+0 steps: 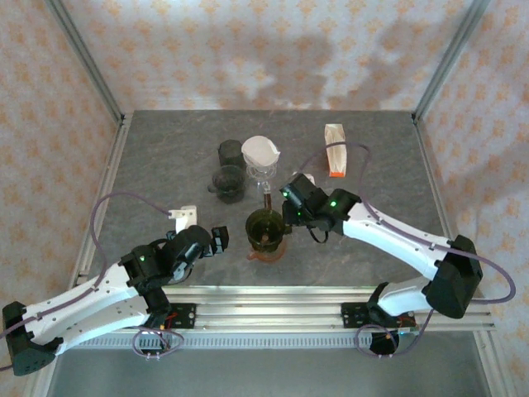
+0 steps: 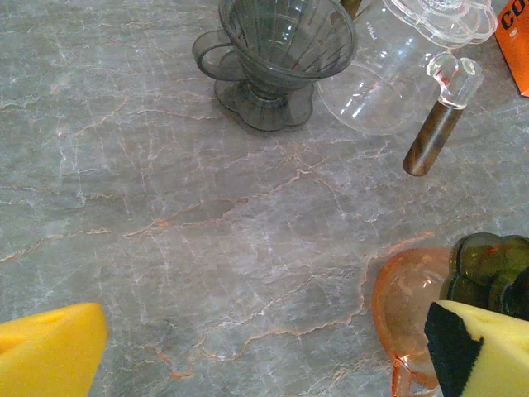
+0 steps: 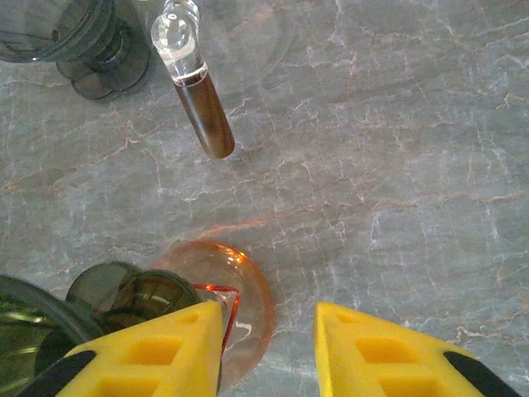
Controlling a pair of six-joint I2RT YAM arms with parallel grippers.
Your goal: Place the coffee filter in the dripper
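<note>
The white coffee filter (image 1: pixel 261 151) stands as an open cone in a clear dripper on a glass carafe (image 2: pixel 388 78), whose brown handle (image 3: pixel 202 103) points toward me. A green dripper (image 1: pixel 266 228) sits on an orange glass server (image 3: pixel 235 306) mid-table. Just right of them, my right gripper (image 1: pixel 288 213) is open and holds nothing; its left finger (image 3: pixel 149 356) overlaps the server's rim. My left gripper (image 1: pixel 221 239) is open over bare table to the left of the server, its yellow fingers (image 2: pixel 50 347) wide apart.
Two dark grey drippers (image 1: pixel 228 183) stand left of the carafe, one behind the other. A filter packet with an orange end (image 1: pixel 335 150) lies at the back right. A small white camera mount sits on the left arm. Frame posts stand at the corners.
</note>
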